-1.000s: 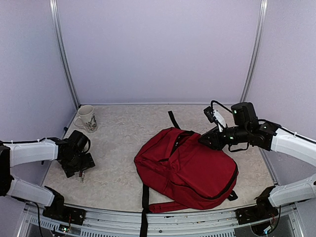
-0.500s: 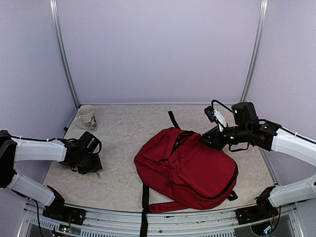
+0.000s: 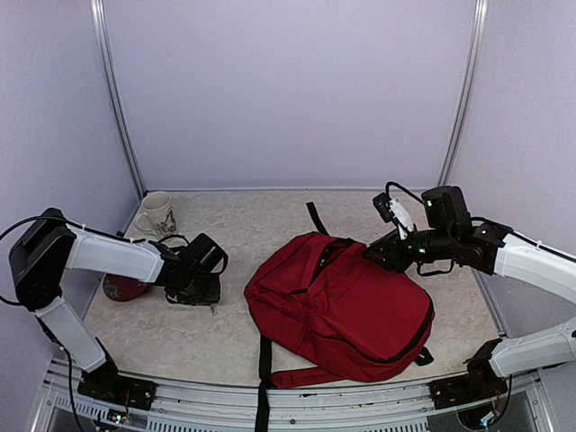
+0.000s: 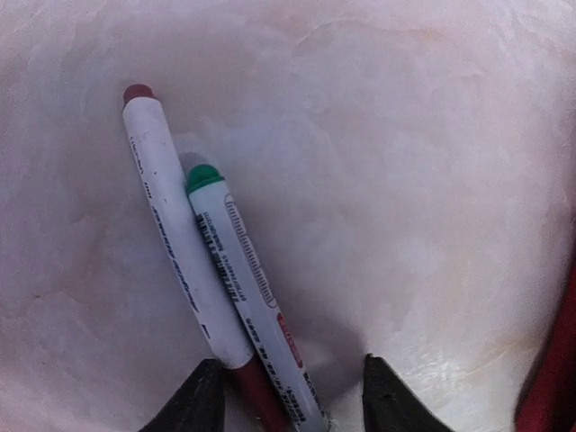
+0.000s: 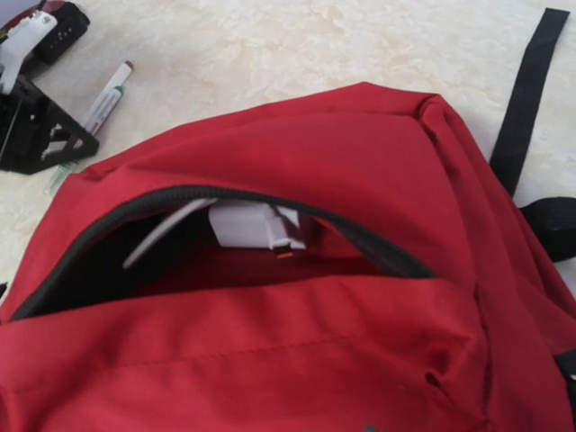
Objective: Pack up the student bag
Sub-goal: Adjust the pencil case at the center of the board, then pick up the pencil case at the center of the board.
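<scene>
At the near edge of the table [image 3: 225, 346], a black strap [image 3: 264, 369] of the student bag [image 3: 346, 310] trails over the lip. The bag itself lies flat across the middle-right, its top end pointing away.

Just left of it, the left gripper [image 4: 297, 400] is low over the tabletop with its fingers [image 4: 202, 400] either side of two pens. These are a red-tipped marker [image 4: 175, 243] and a green-tipped marker [image 4: 243, 297], lying side by side and touching. One finger meets the red-tipped one and a clear gap shows by the other, so they are not pinched yet.

The step looks like fetching both pens for the bag. A good grip would press them together squarely, then lift clear of the table before swinging right over the bag's rim.

Farther back, the right gripper [image 3: 378, 256] sits at the bag's top edge. Its jaws are hidden, so their state is unclear. The zip mouth [image 5: 225, 261] gapes, with a white item [image 5: 247, 225] inside.

A strip of bare tabletop separates pens and bag. A red object [image 3: 120, 288] under the left arm and the mug [image 3: 157, 216] in the far-left corner stand well clear.
</scene>
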